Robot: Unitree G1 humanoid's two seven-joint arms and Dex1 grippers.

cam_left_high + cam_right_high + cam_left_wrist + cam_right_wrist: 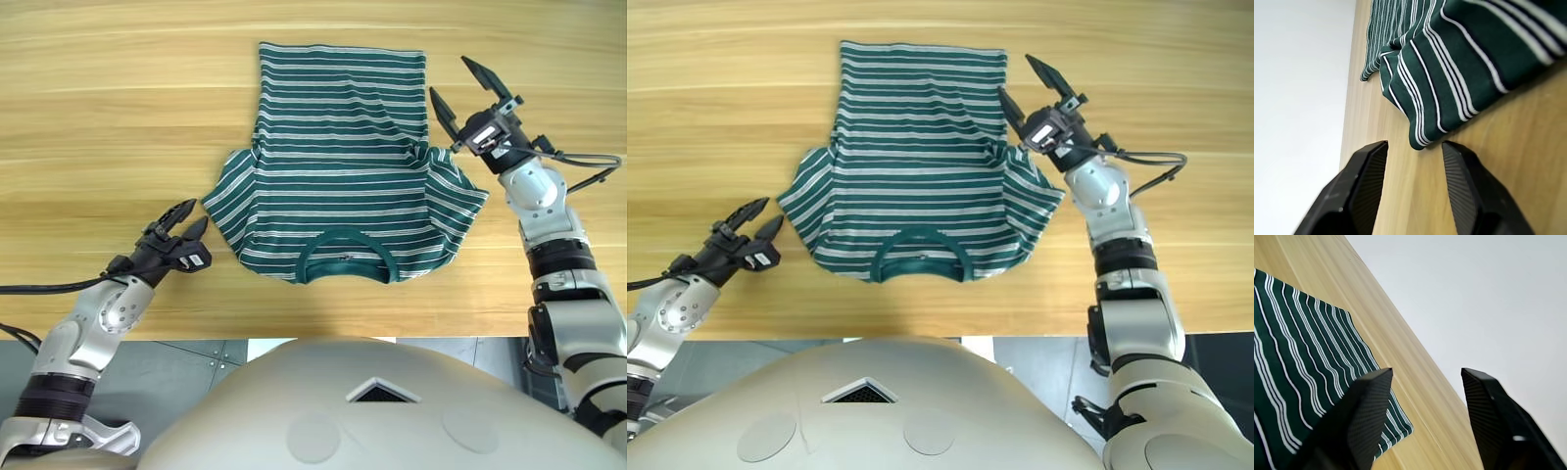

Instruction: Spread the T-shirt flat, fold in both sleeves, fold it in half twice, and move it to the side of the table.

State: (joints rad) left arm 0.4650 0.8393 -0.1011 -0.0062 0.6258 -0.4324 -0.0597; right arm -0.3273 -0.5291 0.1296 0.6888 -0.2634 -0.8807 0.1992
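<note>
Left gripper (191,217), fingers apart, is hovering at 8 o'clock of the T-shirt (338,157) | right gripper (452,78), likewise spread, at 2 o'clock | you're seemingly staging sleeve-folding.

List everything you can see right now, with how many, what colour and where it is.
T-shirt: one, dark green with white stripes, lying on the middle of the table, collar toward the robot.
table: one, light wood, under the T-shirt.
left tool: one, black, open, over the table just off the T-shirt's left sleeve.
right tool: one, black, open, beside the T-shirt's right edge, above the right sleeve.
</note>
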